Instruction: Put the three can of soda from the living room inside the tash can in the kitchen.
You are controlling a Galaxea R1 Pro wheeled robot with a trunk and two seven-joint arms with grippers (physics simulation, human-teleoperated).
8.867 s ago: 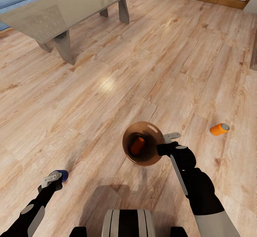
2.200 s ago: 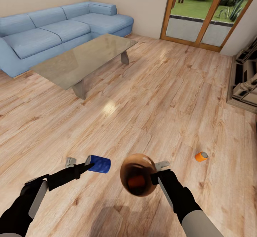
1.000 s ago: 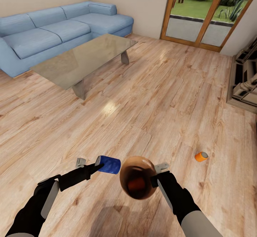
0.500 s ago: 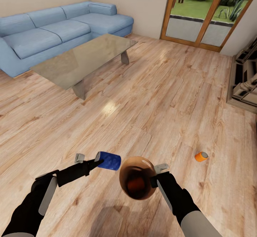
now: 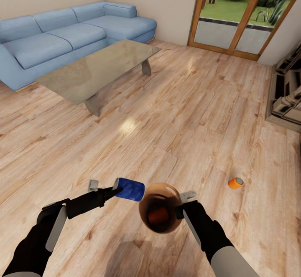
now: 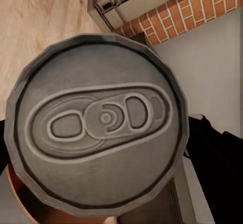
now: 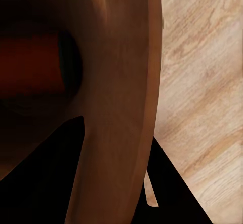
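My left gripper [image 5: 112, 189] is shut on the dark blue can of soda [image 5: 130, 189], held level in the air just left of the trash can's rim. Its silver top [image 6: 98, 125] faces the left wrist camera. My right gripper [image 5: 184, 199] is shut on the rim of the trash can [image 5: 161, 208], which is held above the floor with its brown inside facing up. One orange can [image 5: 159, 216] lies inside it, also seen in the right wrist view as an orange can [image 7: 33, 64]. Another orange can [image 5: 235, 182] lies on its side on the wood floor to the right.
A glass-topped coffee table [image 5: 98, 70] stands ahead on the left, with the blue corner sofa [image 5: 62, 36] behind it. A low cabinet [image 5: 288, 93] lines the right wall. Glass doors [image 5: 246, 13] are at the back. Open plank floor [image 5: 188, 114] lies between.
My left gripper has carried the blue can up and to the right, from the floor to the trash can's rim. The head view rose after the oldest frame. The right arm barely moved.
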